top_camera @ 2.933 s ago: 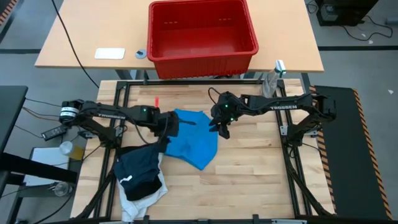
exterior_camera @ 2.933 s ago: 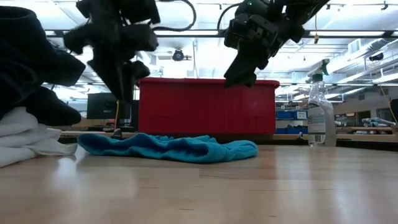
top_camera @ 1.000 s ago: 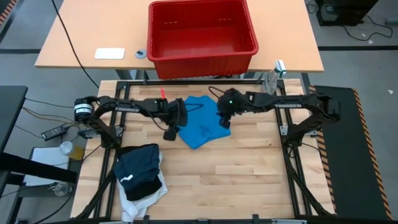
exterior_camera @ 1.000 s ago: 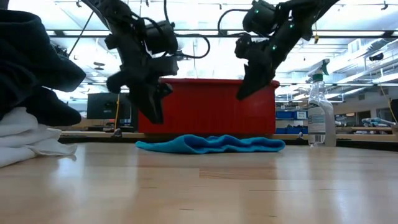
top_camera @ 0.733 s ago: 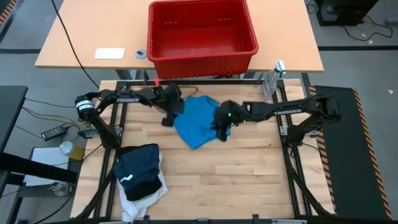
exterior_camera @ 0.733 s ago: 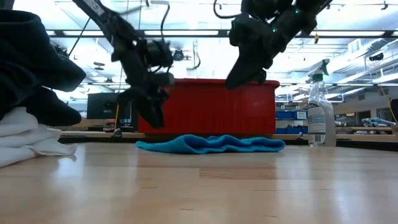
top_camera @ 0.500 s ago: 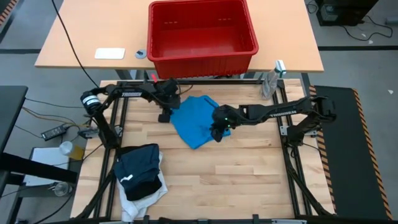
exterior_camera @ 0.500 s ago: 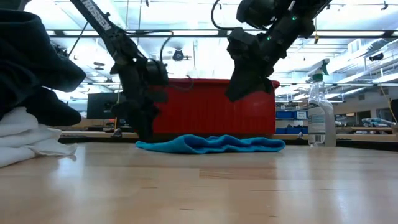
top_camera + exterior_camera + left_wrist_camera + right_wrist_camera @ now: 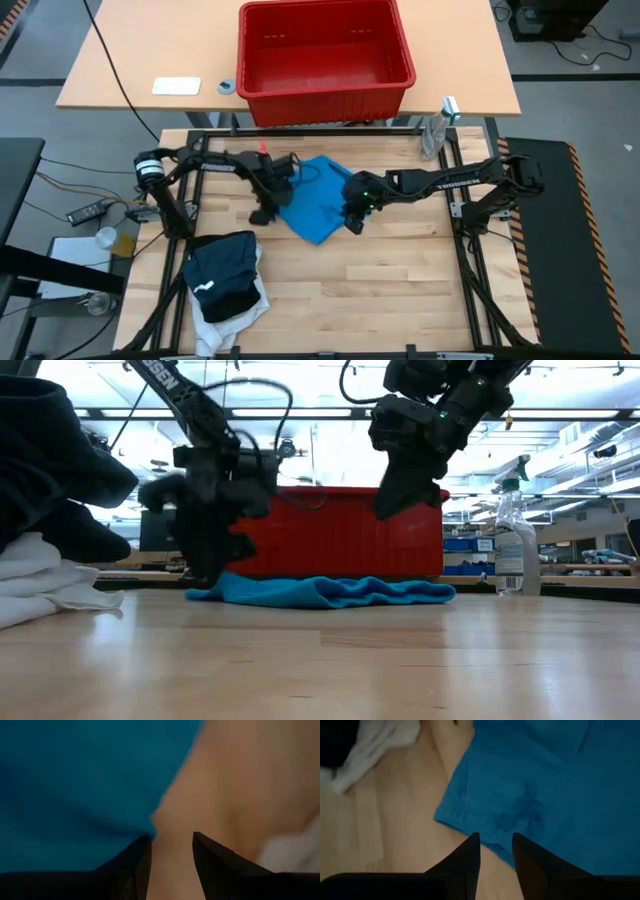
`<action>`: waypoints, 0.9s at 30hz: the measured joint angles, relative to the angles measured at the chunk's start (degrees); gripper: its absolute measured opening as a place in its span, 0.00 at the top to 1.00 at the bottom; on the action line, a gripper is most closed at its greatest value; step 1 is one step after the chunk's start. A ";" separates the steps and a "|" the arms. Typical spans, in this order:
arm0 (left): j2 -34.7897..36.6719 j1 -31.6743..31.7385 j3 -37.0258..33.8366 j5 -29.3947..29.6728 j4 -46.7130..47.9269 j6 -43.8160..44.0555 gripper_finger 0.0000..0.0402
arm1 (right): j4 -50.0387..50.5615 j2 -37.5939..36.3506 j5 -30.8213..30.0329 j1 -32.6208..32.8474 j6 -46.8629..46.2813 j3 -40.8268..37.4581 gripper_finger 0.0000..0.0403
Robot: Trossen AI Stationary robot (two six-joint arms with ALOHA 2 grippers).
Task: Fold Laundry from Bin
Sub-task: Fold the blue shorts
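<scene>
One small bright blue cloth (image 9: 318, 200) is spread near the far edge of the wooden tabletop (image 9: 400, 290), not yet folded. The big red plastic bin (image 9: 325, 55) looks emptied. Dark and white clothes (image 9: 225, 285) are piled at the near left corner. Both the left gripper (image 9: 262, 214) and right gripper (image 9: 354, 222) are parted, with nothing held.

White lettering reading "TROSSEN" runs along the forearm of the dark right arm (image 9: 450, 181) in the high view, small but legible. In the low view, the dark left arm (image 9: 170, 380) shows part of the same brand, cut off at the picture's top. No other text can be read.
</scene>
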State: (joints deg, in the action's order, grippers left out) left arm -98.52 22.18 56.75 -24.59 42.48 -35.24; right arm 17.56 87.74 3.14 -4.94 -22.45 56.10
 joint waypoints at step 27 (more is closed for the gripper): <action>4.52 -7.98 4.37 11.04 -9.88 22.07 0.64 | -2.94 2.65 -14.78 -9.22 18.95 -14.22 0.70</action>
State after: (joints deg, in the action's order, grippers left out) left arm -94.00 14.20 61.12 -13.56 32.59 -13.16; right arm 14.62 90.39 -11.64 -14.16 -3.50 41.87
